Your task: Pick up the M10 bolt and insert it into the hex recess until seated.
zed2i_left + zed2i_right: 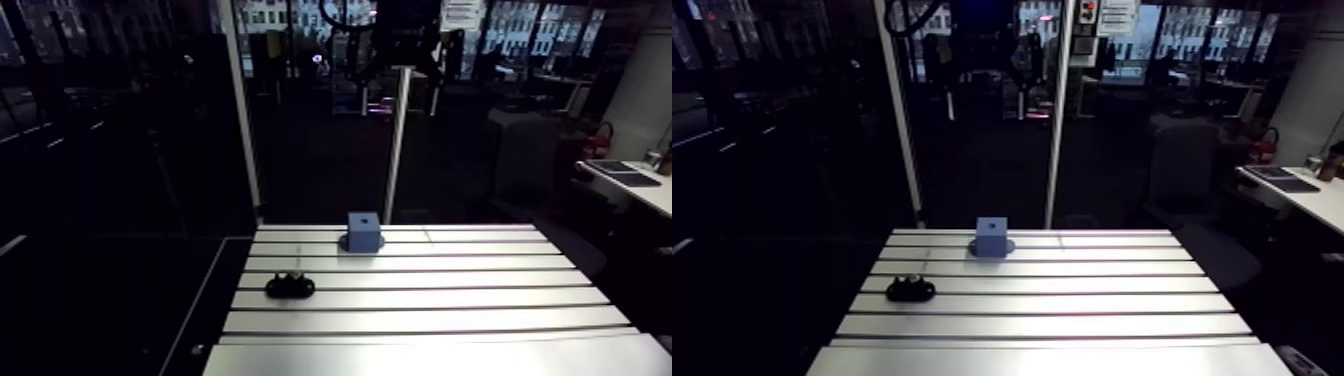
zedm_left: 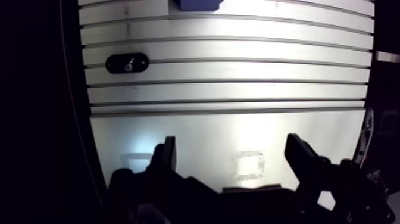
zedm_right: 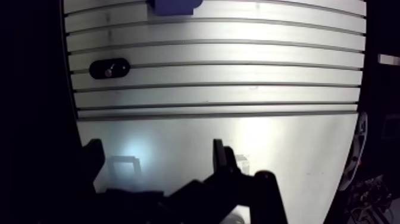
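Claw [image 2: 232,146] spread, empty, above bench [image 2: 238,89] | bolt [image 2: 127,64] sits in black holder [image 2: 113,63] well ahead, off-centre | blue block [image 2: 196,5] farther ahead | risk: I could descend misaligned in dim light, clip holder, tip bolt.

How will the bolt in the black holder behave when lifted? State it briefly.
The bolt shows a bright metallic top, so it is probably rigid and somewhat slippery. It seems to stand in the black holder, so it should not roll until lifted out. The holder sits low and wide, so tipping looks unlikely.
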Tool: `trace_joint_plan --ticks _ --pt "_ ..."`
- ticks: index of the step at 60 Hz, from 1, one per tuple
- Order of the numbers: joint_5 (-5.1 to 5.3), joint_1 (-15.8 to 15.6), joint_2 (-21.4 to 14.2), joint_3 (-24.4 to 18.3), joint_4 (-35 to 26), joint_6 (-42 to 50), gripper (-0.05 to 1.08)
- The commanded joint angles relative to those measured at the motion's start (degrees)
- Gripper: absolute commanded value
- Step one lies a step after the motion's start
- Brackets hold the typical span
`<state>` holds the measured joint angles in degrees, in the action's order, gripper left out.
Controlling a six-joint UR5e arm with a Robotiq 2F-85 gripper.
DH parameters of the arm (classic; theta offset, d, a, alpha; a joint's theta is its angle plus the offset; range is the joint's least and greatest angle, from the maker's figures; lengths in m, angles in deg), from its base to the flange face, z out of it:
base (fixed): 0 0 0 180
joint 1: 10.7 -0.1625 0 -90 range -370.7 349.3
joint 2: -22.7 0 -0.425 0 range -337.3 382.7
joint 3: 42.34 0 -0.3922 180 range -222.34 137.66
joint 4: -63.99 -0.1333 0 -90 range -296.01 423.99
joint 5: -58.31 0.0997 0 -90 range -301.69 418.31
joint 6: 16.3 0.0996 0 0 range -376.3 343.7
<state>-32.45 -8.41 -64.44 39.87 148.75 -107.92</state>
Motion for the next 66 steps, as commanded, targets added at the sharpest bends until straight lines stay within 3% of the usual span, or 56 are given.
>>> trace_joint_plan --ticks 1,37,44,54,66 --pt "-0.07 -1.93 -2.37 3.69 -2.55 -1.49 0.0" --pt "-0.07 -1.93 -2.81 4.39 -1.86 -1.16 0.0" --pt "0.48 -2.46 -2.56 4.72 -1.6 -0.98 0.0" --pt "2.5 -3.19 -2.38 6.95 5.73 -0.2 0.0" --pt "2.13 -7.19 -0.94 10.18 11.33 4.99 0.0"
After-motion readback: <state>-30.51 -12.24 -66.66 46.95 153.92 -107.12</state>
